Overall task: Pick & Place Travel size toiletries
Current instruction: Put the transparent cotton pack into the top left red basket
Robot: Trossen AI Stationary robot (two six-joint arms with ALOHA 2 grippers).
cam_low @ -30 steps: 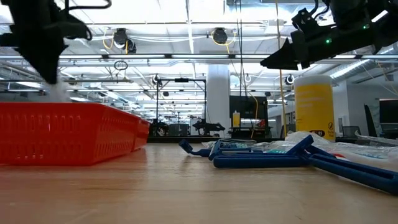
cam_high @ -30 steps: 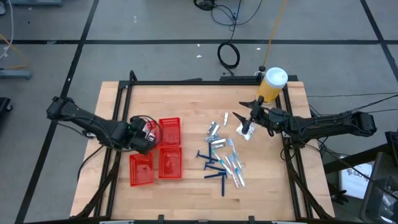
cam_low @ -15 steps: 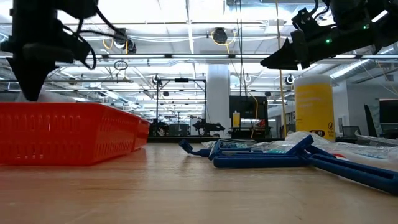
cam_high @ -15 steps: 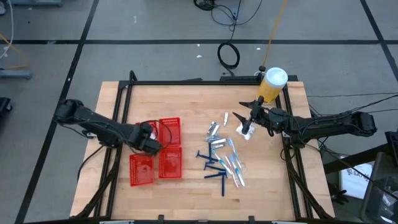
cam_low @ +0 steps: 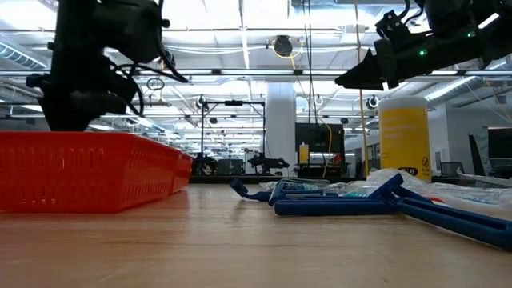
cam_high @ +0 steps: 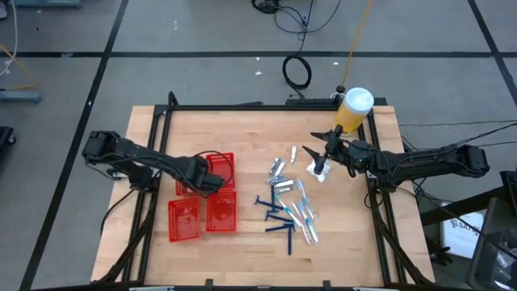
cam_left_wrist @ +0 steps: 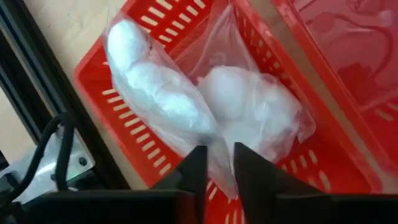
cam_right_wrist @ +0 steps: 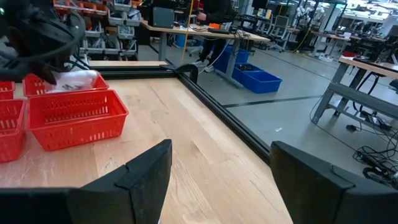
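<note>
While the left gripper sits low over the far red basket, its fingers stand slightly apart around a tail of clear plastic bag holding white packets; whether they actually pinch the film or have just let go cannot be told. The bag lies inside that basket, against its wall.

Right gripper hangs above the table near the yellow jar, jaws spread wide, nothing between them. Just under it lies a white packet.

Remaining toiletries lie loose on the wood at mid-table: dark blue razors, wrapped toothbrushes, silver tubes.

Risks, as judged:
- If the film clings to a finger, lifting the left arm could drag the bag back out, or tip the light basket.
- The bag bulges near the rim; a nudge could spill it over the side.
- The right gripper works close to the jar; a wide swing could knock it.

Room for moving: the four baskets sit close together with the table's black frame near on the left arm's side, so a straight lift looks safest. Open wood lies between baskets and pile. The pile itself is crowded, razors overlapping toothbrushes, so a clean single pick looks hard.
</note>
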